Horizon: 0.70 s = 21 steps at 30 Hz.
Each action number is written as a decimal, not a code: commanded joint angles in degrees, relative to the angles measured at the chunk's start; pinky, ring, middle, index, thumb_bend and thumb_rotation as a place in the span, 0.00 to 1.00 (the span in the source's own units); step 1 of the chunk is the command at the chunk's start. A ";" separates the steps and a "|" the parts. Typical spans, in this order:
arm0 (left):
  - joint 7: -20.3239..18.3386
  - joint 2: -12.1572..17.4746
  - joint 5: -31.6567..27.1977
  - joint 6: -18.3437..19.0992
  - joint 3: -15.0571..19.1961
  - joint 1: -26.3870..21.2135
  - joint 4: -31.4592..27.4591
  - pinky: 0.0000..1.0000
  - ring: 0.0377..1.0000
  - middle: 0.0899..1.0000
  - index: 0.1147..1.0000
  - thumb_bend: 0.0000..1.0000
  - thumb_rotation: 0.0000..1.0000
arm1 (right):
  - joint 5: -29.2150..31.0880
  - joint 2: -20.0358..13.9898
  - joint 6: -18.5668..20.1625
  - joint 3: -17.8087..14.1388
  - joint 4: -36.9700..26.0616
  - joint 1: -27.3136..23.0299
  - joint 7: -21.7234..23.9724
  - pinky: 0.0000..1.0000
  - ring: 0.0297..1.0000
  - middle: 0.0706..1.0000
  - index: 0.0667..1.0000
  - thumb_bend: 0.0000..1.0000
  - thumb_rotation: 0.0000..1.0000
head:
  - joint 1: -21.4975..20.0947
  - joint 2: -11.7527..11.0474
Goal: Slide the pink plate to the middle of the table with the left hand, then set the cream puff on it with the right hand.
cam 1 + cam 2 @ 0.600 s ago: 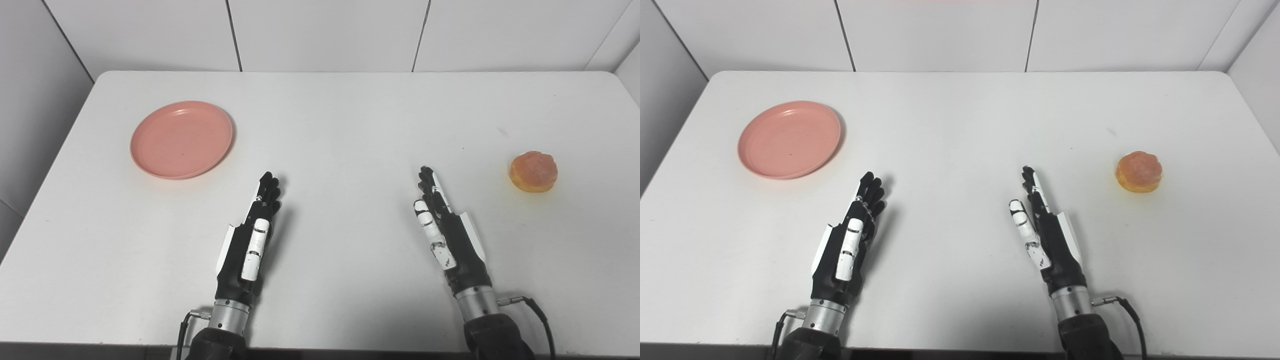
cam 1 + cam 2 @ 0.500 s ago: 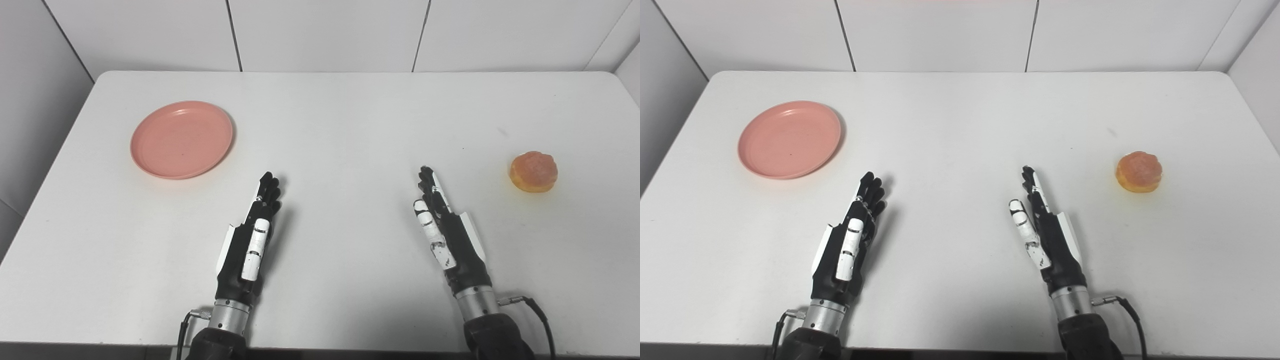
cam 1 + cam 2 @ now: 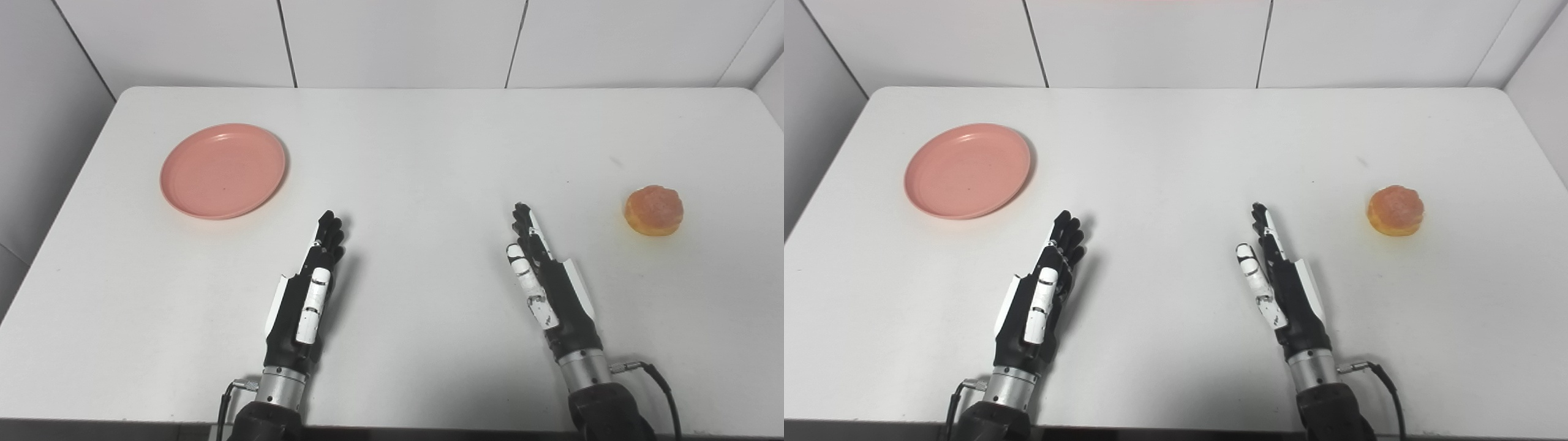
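Observation:
The pink plate (image 3: 223, 171) lies empty on the left part of the white table (image 3: 429, 141). Far off on the right side sits the orange-brown cream puff (image 3: 653, 210). My left hand (image 3: 306, 293) rests near the front edge, fingers stretched straight out and holding nothing, well short of the plate and to its right. My right hand (image 3: 547, 286) lies the same way, open and empty, to the left of the cream puff and nearer to me.
White wall panels (image 3: 398, 37) rise behind the table's far edge. A black cable (image 3: 664, 380) runs from my right wrist at the front edge. The left wall (image 3: 37, 122) stands close to the table's left side.

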 commanded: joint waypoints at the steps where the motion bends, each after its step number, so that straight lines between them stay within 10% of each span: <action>1: -0.31 0.46 -0.30 0.62 -0.06 1.10 0.94 1.00 1.00 1.00 1.00 0.46 1.00 | -0.06 0.12 -0.15 0.05 -0.21 -0.31 0.54 1.00 1.00 1.00 1.00 0.17 1.00 | 0.45 -0.13; 21: 4.06 -3.54 6.47 -3.12 -4.26 1.08 7.58 0.95 0.98 0.99 0.98 0.45 1.00 | 6.82 -4.04 -10.59 -2.65 5.96 0.62 3.91 1.00 1.00 1.00 1.00 0.08 1.00 | 19.60 -11.91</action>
